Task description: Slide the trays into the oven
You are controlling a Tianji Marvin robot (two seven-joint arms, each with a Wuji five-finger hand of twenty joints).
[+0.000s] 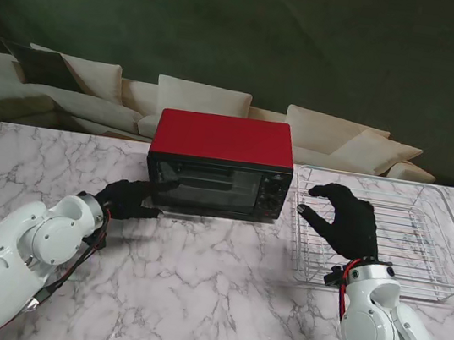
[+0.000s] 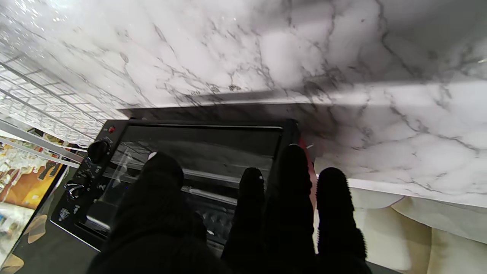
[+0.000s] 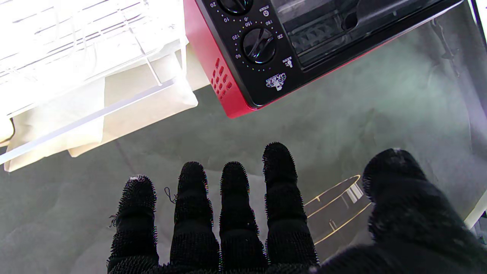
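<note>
Right hand (image 1: pixel 345 224) splayed over the rack (image 1: pixel 421 242) — left hand (image 1: pixel 128 200), empty, fingers apart, at oven (image 1: pixel 219 165) door.

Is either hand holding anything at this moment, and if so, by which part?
Nothing is held. The right hand hovers spread open above the wire rack. The left hand reaches the oven door's lower left corner, fingers extended, gripping nothing.

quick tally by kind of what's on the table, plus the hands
Oven: 1
Wire rack basket: 1
Hands: 2, left hand at the oven door, right hand over the basket
Total: 4
</note>
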